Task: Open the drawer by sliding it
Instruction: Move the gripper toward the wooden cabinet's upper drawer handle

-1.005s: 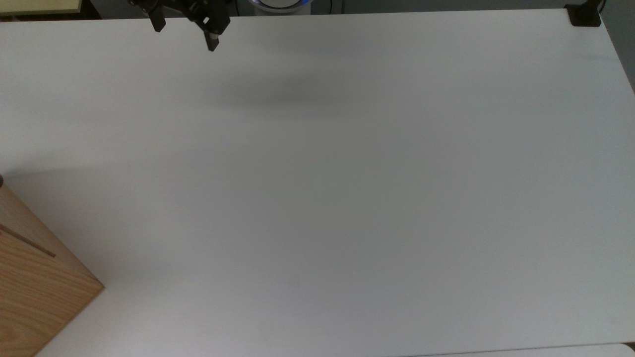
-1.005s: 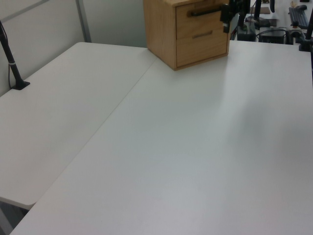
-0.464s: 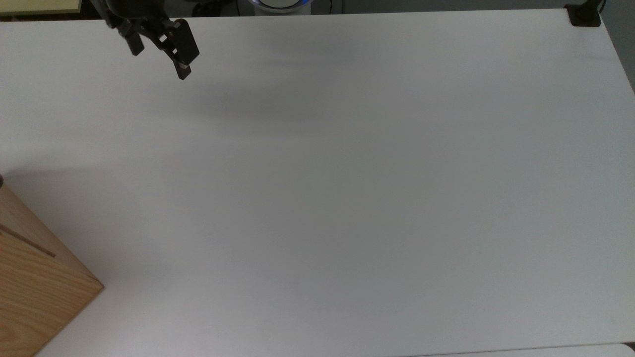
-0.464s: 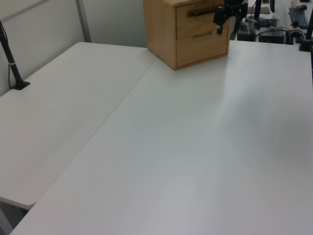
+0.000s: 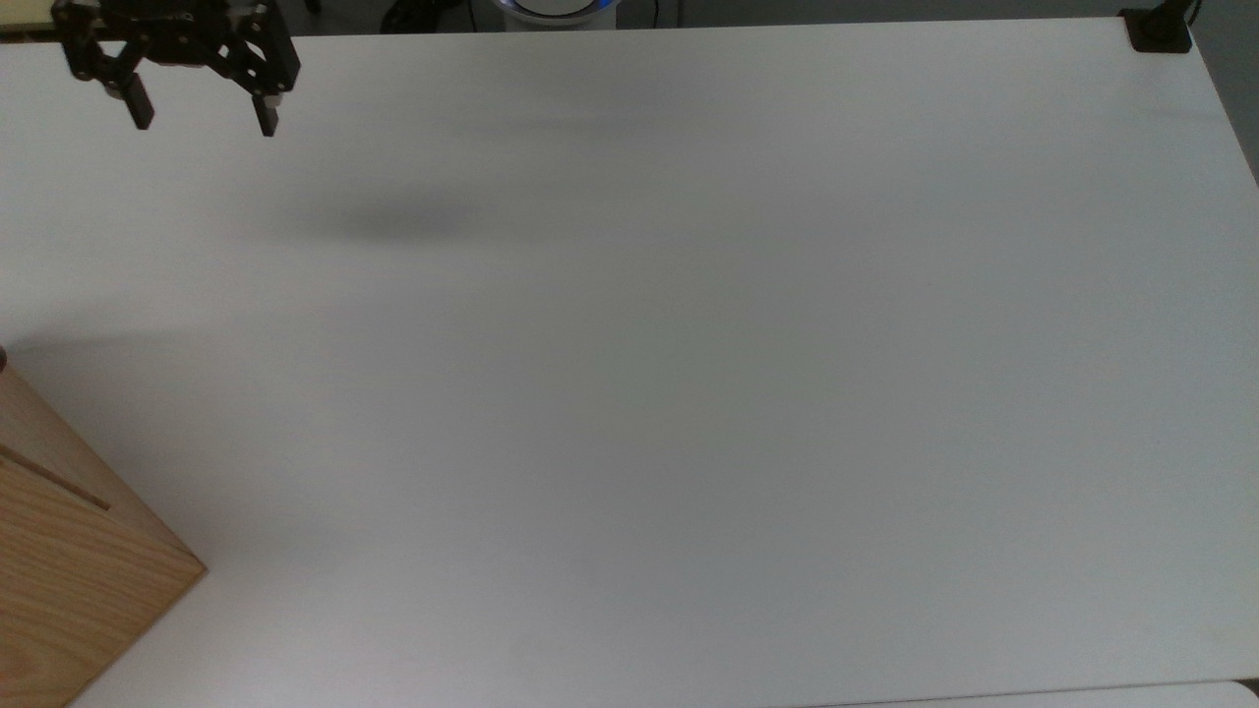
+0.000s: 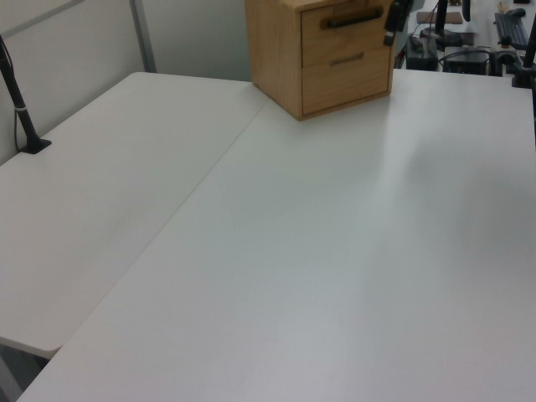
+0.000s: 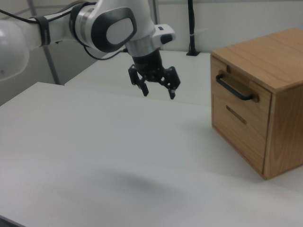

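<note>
The gripper (image 7: 157, 91) is wide open, holding nothing. The drawer (image 7: 240, 103) handle (image 7: 234, 89) sits well off to its side. Line up first, then close gently around the bar.

The arm (image 7: 71, 28) is glossy white, built of rounded, bulging segments. One joint carries a smooth grey oval cap (image 7: 118, 32) ringed by a dark band, and a silver-grey collar sits beside a black ring farther up the link. A thin black cable (image 7: 21, 20) runs along the upper link and is tied down by a dark strap. At the wrist a small white block (image 7: 163, 34) juts out sideways above a short black neck. The end effector (image 7: 157, 91) is matte black, with a blocky body and two slim, straight fingers (image 5: 267, 116) showing pale patches near their tips.
</note>
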You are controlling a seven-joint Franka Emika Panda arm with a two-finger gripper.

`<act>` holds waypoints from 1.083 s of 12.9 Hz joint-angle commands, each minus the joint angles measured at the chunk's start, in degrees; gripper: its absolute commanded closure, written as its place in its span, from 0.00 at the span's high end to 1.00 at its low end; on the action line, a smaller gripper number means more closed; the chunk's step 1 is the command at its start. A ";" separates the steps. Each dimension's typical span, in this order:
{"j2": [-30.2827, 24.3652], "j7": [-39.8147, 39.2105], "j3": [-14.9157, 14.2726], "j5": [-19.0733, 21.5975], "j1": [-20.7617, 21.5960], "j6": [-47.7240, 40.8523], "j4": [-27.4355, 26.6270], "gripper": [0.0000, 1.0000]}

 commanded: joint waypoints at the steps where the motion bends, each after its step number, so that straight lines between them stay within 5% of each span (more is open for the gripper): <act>1: 1.75 -15.99 -0.81 -2.08 0.14 3.55 0.58 1.00; 5: 4.39 -18.30 -0.73 -11.31 0.14 12.34 0.58 1.00; 14: 9.04 -20.94 -0.81 -21.15 -0.90 24.47 2.41 1.00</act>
